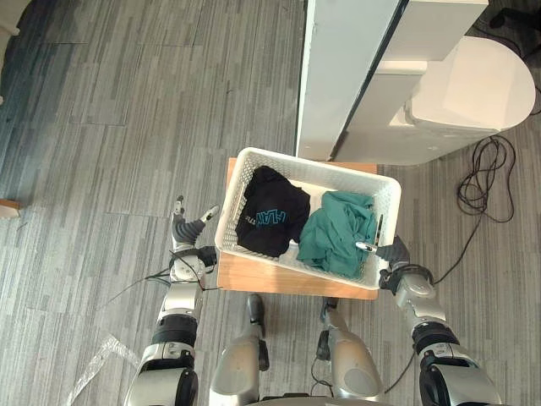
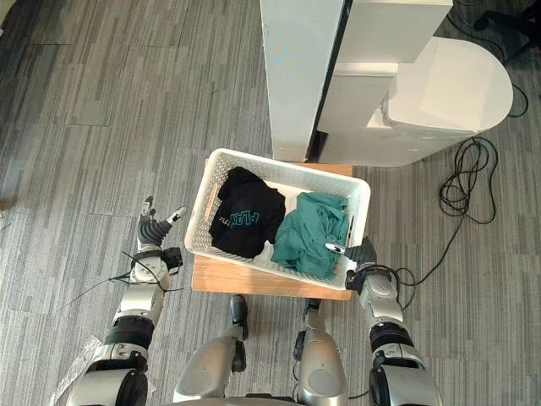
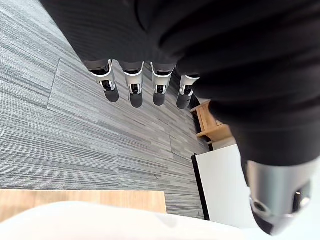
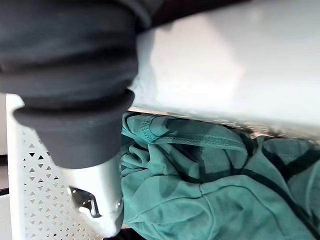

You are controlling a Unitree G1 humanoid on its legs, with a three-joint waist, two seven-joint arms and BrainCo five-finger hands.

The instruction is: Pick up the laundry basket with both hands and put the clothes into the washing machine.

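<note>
Basket pre-lift: flanked at both ends.
Basket (image 1: pixel 314 167) of clothes (image 1: pixel 338 233) sitting on table (image 1: pixel 254 275). Left hand (image 1: pixel 188 228) open just beside left end; right hand (image 1: pixel 394 254) at right rim, grip cannot be told. Placed at opposite ends, presumably for a level lift.

Head stereo eyes look down, both sharing basket (image 1: pixel 321 165); wrist cameras very close.

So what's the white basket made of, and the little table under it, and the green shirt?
The basket looks like hard white plastic: smooth, with rows of small moulded holes. The table seems wooden: light brown and matt, perhaps veneer. The green shirt is soft cloth, probably cotton knit: it crumples and has stitched seams.
</note>
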